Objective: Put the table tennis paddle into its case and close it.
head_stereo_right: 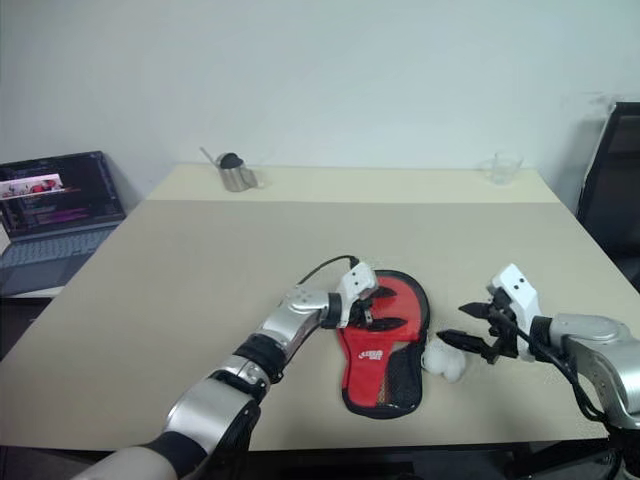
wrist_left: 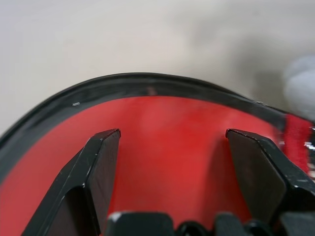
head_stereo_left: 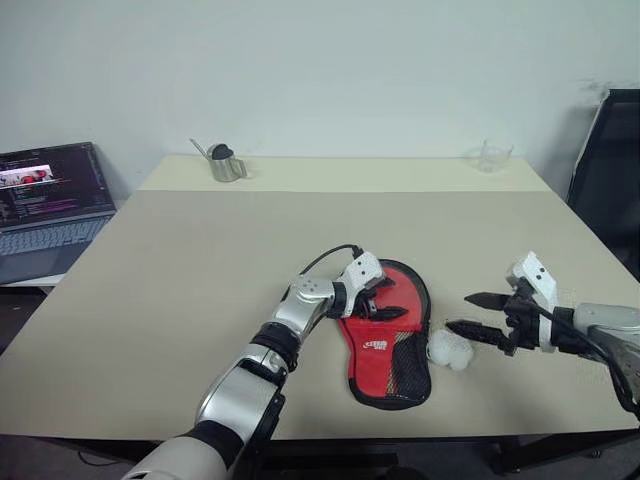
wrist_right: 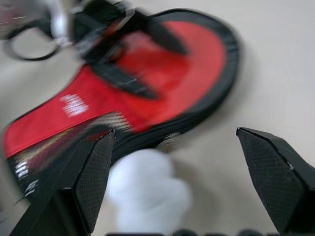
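Off to my left, beside the counter (head_stereo_left: 200,290), an open laptop (head_stereo_left: 50,205) glows with its screen lit. At the far left part of the counter stands a small metal cup (head_stereo_left: 226,163) with a handle sticking out of it. Nearer to me, my left gripper (head_stereo_left: 385,298) reaches in over the round end of the case (head_stereo_left: 388,345), its two black fingers spread apart with nothing between them; my left wrist view shows them poised just above the red surface inside the black zipper rim. The case lies flat near the counter's front edge, red side up, with its round end away from me and its narrow end, bearing the black mesh pocket and small white logo, toward me. I cannot tell whether the red round area is the table tennis paddle lying in the case or only the lining. Just beside the case's right edge sits a small white crumpled lump (head_stereo_left: 449,348). Right of that, my right gripper (head_stereo_left: 478,313) hovers close to the lump, fingers wide apart and empty, pointing toward the case. At the far right corner stands a clear glass (head_stereo_left: 494,156).
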`<state>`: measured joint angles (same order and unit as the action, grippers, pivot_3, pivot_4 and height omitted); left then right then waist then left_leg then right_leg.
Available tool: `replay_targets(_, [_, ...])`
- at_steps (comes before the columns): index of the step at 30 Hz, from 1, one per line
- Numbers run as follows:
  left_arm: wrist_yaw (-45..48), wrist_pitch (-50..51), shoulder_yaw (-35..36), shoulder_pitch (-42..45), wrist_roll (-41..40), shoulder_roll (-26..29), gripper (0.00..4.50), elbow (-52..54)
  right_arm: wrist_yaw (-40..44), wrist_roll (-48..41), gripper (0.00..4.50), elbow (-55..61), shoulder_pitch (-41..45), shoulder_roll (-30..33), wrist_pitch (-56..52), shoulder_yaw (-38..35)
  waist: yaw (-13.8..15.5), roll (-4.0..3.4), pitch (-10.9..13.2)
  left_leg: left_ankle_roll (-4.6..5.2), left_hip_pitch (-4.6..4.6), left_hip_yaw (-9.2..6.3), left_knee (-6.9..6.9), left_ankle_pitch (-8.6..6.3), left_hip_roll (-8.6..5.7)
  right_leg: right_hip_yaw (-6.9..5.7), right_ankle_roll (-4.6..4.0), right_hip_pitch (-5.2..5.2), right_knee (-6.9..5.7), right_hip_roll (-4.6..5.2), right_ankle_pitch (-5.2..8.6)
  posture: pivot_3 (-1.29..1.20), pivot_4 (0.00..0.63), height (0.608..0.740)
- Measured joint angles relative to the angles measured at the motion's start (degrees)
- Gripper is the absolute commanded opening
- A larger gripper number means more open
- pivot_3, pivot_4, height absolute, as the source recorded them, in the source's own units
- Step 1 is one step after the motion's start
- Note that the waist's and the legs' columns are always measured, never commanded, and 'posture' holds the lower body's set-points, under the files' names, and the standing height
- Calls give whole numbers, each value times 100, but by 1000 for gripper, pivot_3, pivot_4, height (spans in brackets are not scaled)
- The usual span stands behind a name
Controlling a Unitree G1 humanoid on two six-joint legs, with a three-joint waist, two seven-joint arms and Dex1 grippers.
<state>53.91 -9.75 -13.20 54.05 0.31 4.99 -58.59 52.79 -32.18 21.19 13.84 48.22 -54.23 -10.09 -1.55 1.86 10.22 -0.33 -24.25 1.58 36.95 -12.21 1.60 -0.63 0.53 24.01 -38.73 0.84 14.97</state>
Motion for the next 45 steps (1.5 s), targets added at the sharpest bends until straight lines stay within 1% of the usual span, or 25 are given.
replay_targets(3, [-126, -327, -4, -10, 126, 0, 3746, -176, 140, -54, 4338, 110, -102, 148, 47, 106, -2, 3, 1, -1, 44, 1, -2, -1, 1, -2, 2, -42, 10, 1, 0, 0, 150, 740])
replay_targets(7, [-215, -448, 20, -23, 128, -27, 3746, -284, 260, 119, 4338, 89, -109, 340, 303, 530, -6, 3, 0, -1, 58, -4, -1, -1, 5, -5, 4, -58, 13, 5, -2, 0, 150, 740])
replay_targets(10, [-216, -461, 23, -39, 128, -39, 3746, -300, 342, 305, 4338, -93, -77, 370, 517, 873, -4, 3, -1, -1, 59, -3, -2, -1, 4, -3, 4, -61, 15, 6, -2, 0, 150, 740])
replay_targets(14, [-194, -440, 25, -44, 128, -59, 3746, -287, 410, 520, 4338, -399, 168, 368, 735, 1227, 4, 2, -2, -1, 59, -3, -2, -1, 2, -3, 6, -63, 17, 9, -3, 0, 150, 740])
replay_targets(20, [-157, -329, 37, -47, 125, -77, 3746, -248, 475, 1040, 4338, -792, 280, 365, 1087, 1868, 12, 3, -4, -1, 54, -3, -3, -1, 2, -4, 6, -66, 27, 9, -3, 0, 150, 740])
replay_targets(24, [-146, -302, 63, -48, 126, -75, 3746, -224, 513, 1206, 4338, -885, 305, 364, 1227, 2027, 9, 2, -4, -1, 56, -4, -4, -1, 2, -6, 6, -67, 26, 9, -3, 0, 150, 740])
replay_targets(26, [-145, -298, 64, -48, 127, -75, 3746, -218, 531, 1297, 3957, -938, 305, 360, 1261, 2058, 9, 2, -4, -1, 56, -3, -4, -1, 2, -6, 6, -67, 26, 9, -3, 0, 150, 740])
replay_targets(28, [-141, -296, 64, -48, 127, -73, 3746, -210, 542, 1313, 3442, -1015, 305, 349, 1285, 2057, 9, 3, -4, -2, 56, -3, -3, -1, 3, -5, 6, -67, 26, 9, -3, 0, 150, 740])
replay_targets(33, [-132, -294, 64, -48, 127, -70, 3746, -208, 565, 1314, 1709, -1017, 301, 326, 1326, 2035, 9, 2, -4, -2, 56, -4, -4, -1, 3, -6, 6, -67, 26, 9, -3, 0, 150, 740])
replay_targets(35, [-132, -294, 64, -47, 128, -70, 3746, -209, 575, 1308, 1112, -993, 290, 327, 1329, 2014, 9, 3, -4, -2, 56, -3, -4, -1, 3, -6, 6, -67, 26, 9, -3, 0, 150, 740])
replay_targets(37, [-133, -293, 64, -47, 129, -72, 3746, -210, 595, 1299, 661, -906, 234, 348, 1327, 1969, 10, 3, -4, -2, 56, -3, -4, -1, 3, -6, 6, -68, 26, 9, -3, 0, 150, 740])
replay_targets(39, [-139, -293, 64, -46, 134, -74, 3746, -213, 647, 1279, 325, -790, 154, 370, 1322, 1933, 10, 3, -4, -2, 56, -4, -4, -1, 3, -7, 6, -68, 26, 9, -3, 0, 150, 740])
replay_targets(40, [-152, -293, 62, -45, 146, -76, 3746, -219, 698, 1254, 242, -728, 93, 396, 1321, 1922, 11, 3, -4, -2, 56, -4, -4, -1, 2, -7, 6, -68, 26, 9, -3, 0, 150, 740])
replay_targets(45, [-271, -293, 51, -35, 232, -83, 3746, -253, 928, 1168, 204, -199, -349, 762, 1324, 1838, 10, 4, -4, -2, 62, -7, -1, -1, 2, -6, 8, -74, 26, 11, -4, 0, 150, 740])
